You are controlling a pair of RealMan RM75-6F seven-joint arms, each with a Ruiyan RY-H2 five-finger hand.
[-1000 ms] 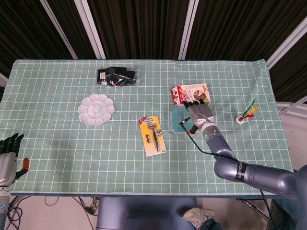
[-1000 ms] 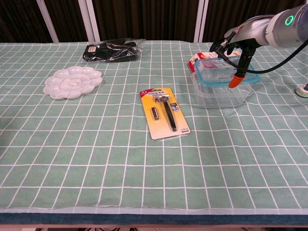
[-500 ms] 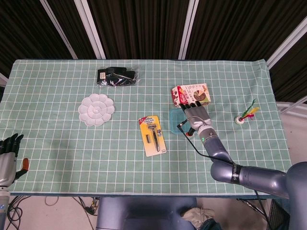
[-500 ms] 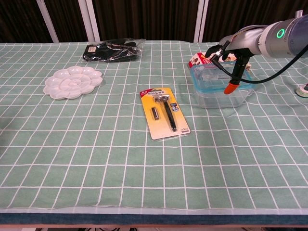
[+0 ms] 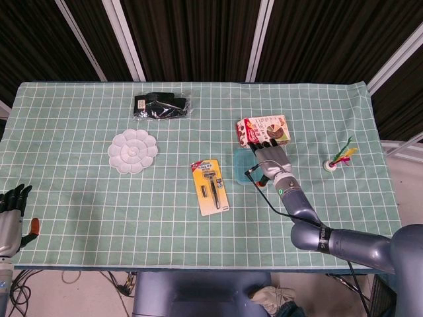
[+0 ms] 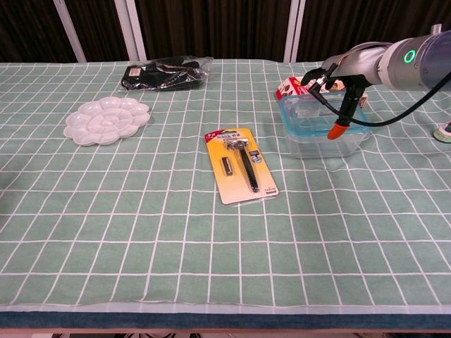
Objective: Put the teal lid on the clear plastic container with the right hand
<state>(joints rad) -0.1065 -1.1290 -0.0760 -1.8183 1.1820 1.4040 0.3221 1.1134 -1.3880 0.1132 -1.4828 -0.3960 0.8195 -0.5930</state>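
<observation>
The teal lid [image 6: 309, 113] lies flat on top of the clear plastic container [image 6: 317, 145] at the right of the table. My right hand [image 6: 345, 91] holds the lid from above, fingers across its far side and the orange-tipped thumb hanging down past the container's front edge. From the head view the right hand [image 5: 271, 162] covers most of the lid [image 5: 240, 166], and the container underneath is barely visible. My left hand [image 5: 13, 210] hovers over the table's near left corner, fingers apart and holding nothing.
A yellow razor pack [image 6: 241, 163] lies left of the container. Behind the container stands a snack box [image 5: 263, 129]. A white palette [image 5: 133, 151] and a black bag [image 5: 160, 106] sit at the far left. Near the right edge stands a small shuttlecock [image 5: 337, 160].
My right hand came down and slightly left with the lid, which went from tilted above the container to level on its rim. The left hand has stayed still.
</observation>
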